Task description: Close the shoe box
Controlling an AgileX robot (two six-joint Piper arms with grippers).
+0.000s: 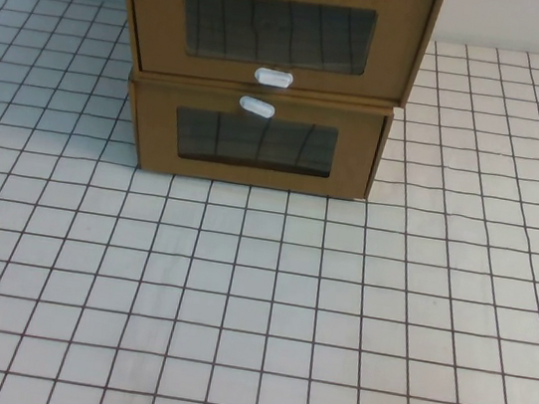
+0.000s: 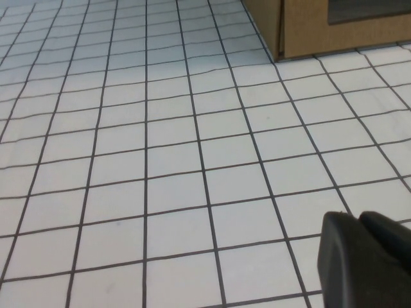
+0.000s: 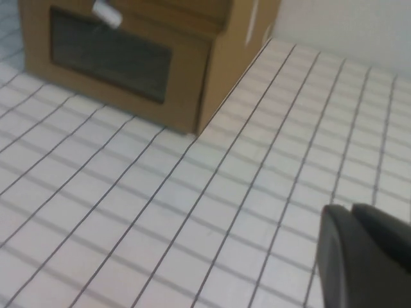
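My left gripper hangs low and my right gripper higher over the white gridded bench, well short of the stack, both closed, so I'd push the upper brown cardboard windowed shoe box squarely beside its white tab, without shifting the twin cardboard box underneath.

No legible text, labels, brands, numbers or signs in any view. The shoe box and the twin box beneath it show plain brown cardboard fronts. The gridded worktop carries lines only, no characters.

Two boxes stacked at the table's far edge
Shoe box sits on top of its twin box; both grippers hang near, well apart from them.
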